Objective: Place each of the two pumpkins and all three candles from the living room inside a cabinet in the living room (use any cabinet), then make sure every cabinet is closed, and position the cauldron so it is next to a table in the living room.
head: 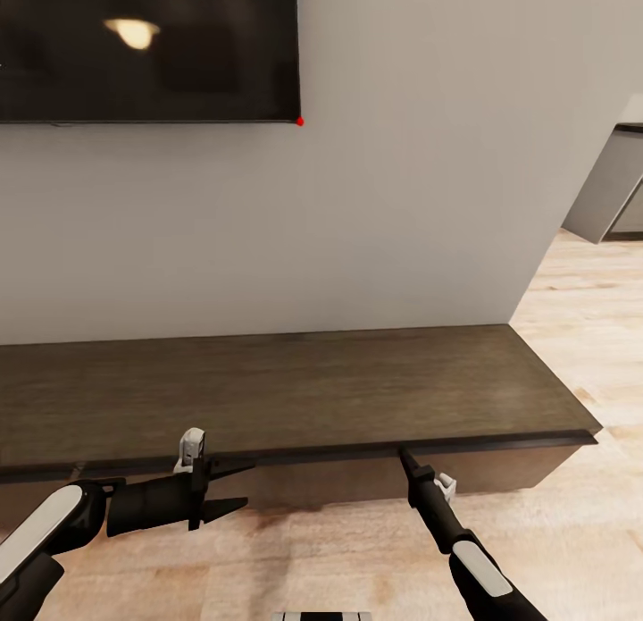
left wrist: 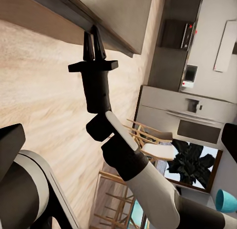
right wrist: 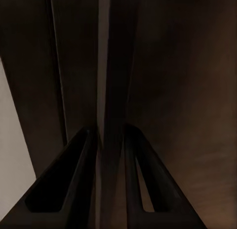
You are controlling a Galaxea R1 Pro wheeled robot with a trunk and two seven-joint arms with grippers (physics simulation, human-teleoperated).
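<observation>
no readable text, labels, brands, numbers or signs on anything

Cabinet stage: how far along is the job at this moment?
Done: cannot be judged; the cabinet has a bare top.
In hand: the right gripper is at its front top edge; the left gripper is open alongside.
Left: pumpkins, candles and cauldron placement unconfirmed.

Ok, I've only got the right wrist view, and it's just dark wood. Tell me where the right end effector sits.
Observer: In the head view the right end effector has its tip at the front edge of the cabinet, just under the top's lip.
Operator: Give me the left one too.
Observer: The left end effector hangs open and empty in front of the cabinet, pointing toward the right arm.
Operator: Say what's above the cabinet.
Observer: A dark screen on the wall.
</observation>
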